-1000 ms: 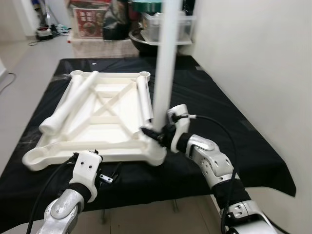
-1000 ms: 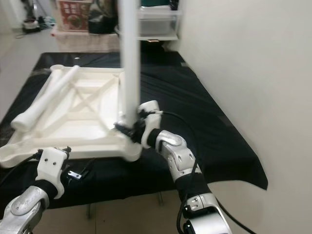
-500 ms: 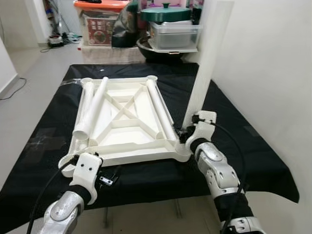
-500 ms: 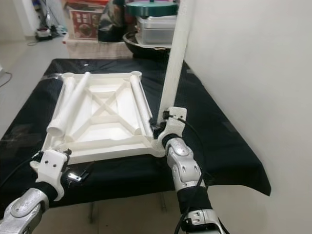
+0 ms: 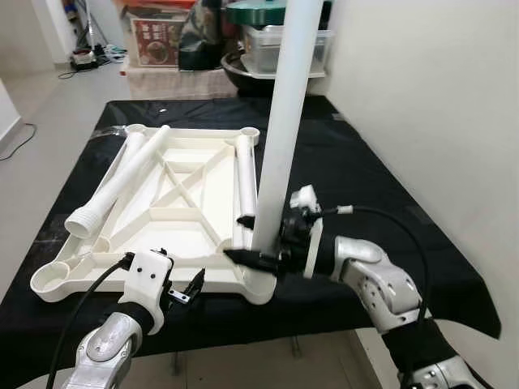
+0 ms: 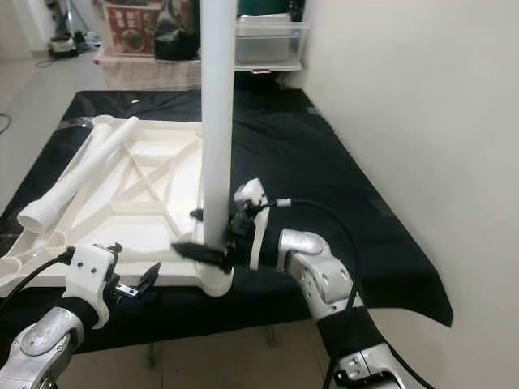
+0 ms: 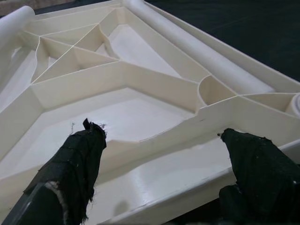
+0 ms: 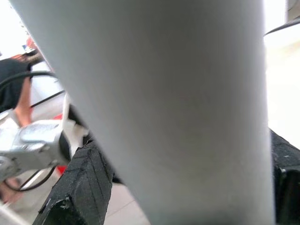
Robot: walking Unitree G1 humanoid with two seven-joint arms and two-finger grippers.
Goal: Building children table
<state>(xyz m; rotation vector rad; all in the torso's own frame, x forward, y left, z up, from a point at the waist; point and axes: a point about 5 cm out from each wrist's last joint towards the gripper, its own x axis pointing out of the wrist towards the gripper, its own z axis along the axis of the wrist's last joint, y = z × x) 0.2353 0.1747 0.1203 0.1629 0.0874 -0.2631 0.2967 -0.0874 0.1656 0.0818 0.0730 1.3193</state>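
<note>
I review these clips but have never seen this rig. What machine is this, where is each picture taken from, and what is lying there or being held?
This is a humanoid robot with two silver arms ending in black two-finger grippers. Two pictures come from head cameras looking down; the other two come from wrist cameras looking along the fingers. On a black-covered table lies an upside-down white tabletop with loose legs resting on it. The right gripper clasps an upright white leg standing at the tabletop's near corner socket. The left gripper is open at the near edge.
</note>
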